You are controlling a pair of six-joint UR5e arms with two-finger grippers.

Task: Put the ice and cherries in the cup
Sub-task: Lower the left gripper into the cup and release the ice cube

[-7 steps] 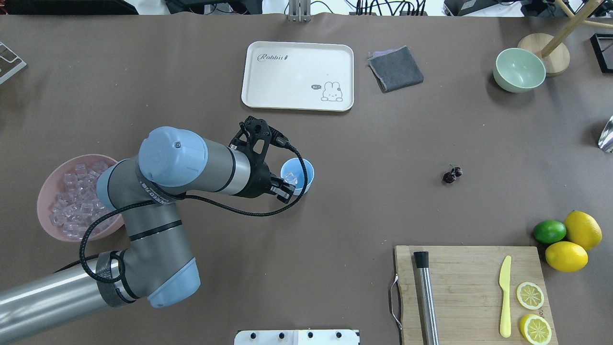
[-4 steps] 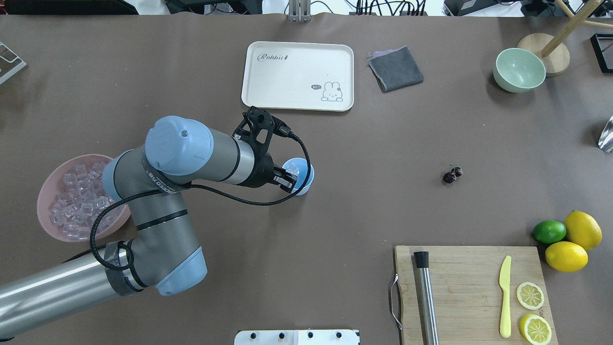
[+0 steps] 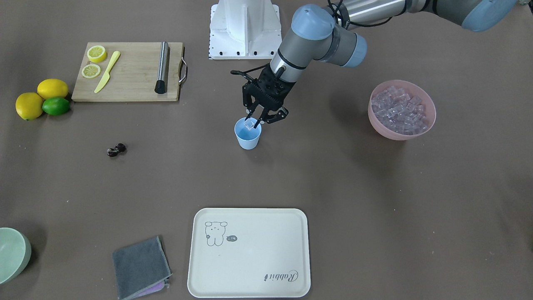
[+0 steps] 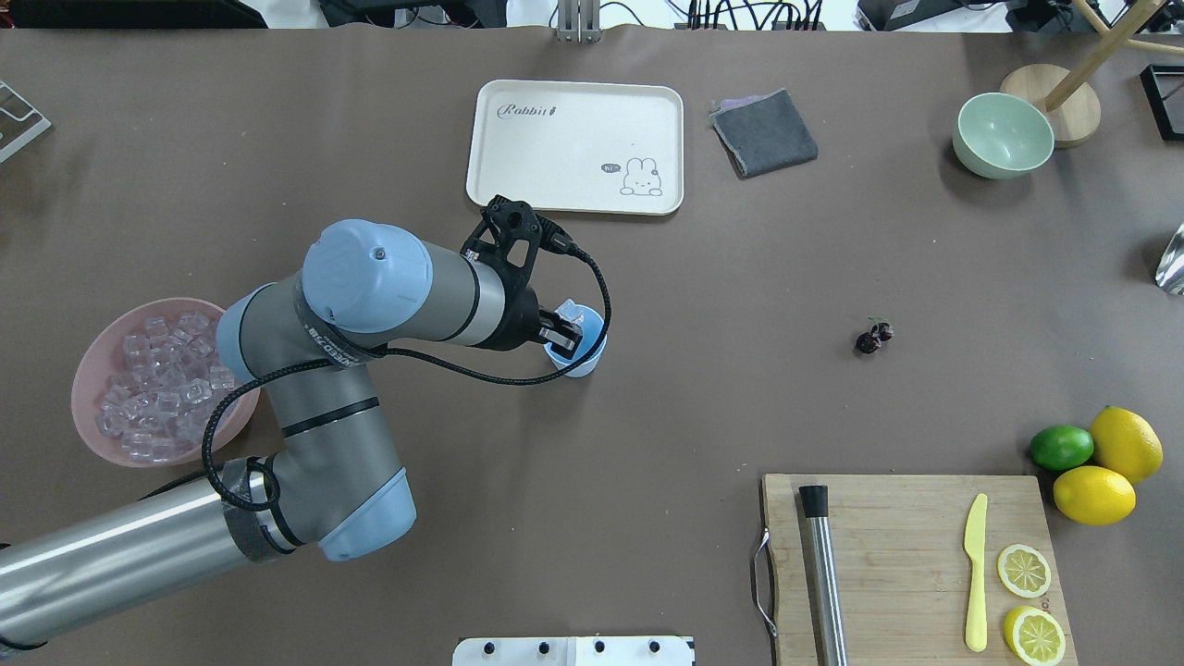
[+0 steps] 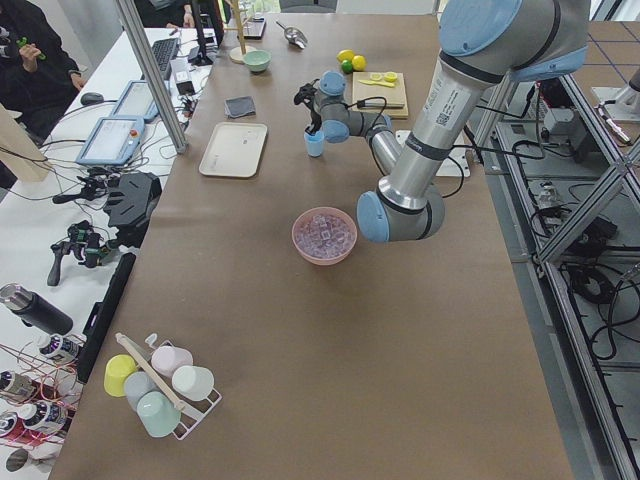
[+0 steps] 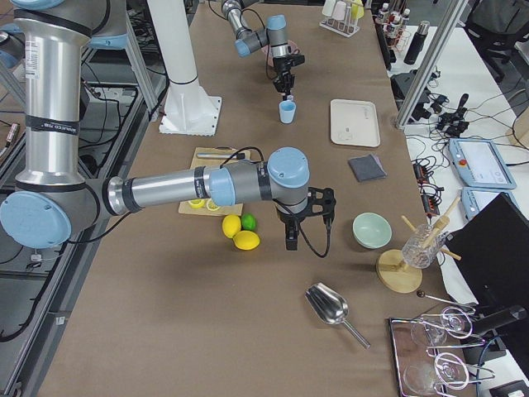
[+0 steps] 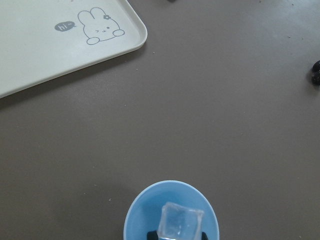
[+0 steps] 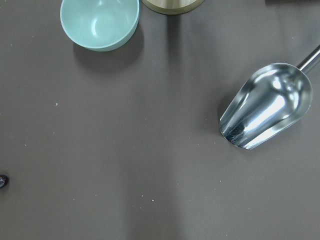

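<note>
Ice cube [image 7: 180, 223] sits squeezed between the two fingertips of the left pincer [image 3: 255, 119], right at the mouth of the cup [image 3: 248, 139]. The pincer is clamped on this one cube and points down at the cup. From the wrist camera the cube shows inside the ring of the blue rim, with blue showing around it on the far side and on both sides.

More ice [image 3: 399, 110] fills the pink bowl [image 3: 429, 125], well apart from the pincer on the robot's left. The cherries [image 3: 116, 150] lie on the bare surface [image 3: 374, 200], well apart from the pincer on the robot's right. They do not touch anything else.

Bare brown surface lies all around the cup, so nothing stands close to its sides. The tray [image 3: 250, 266] lies past the pincer, away from the robot, with a strip of bare surface between its near edge and the cup.

The tray has the word "Rabbit" on it and a little drawn rabbit beside a bubble that says "hi".

The right pincer [image 6: 289, 241] hangs over the surface far off, near the lemons [image 6: 240, 234] and the lime [image 6: 248, 221]. Its fingertips are apart.
</note>
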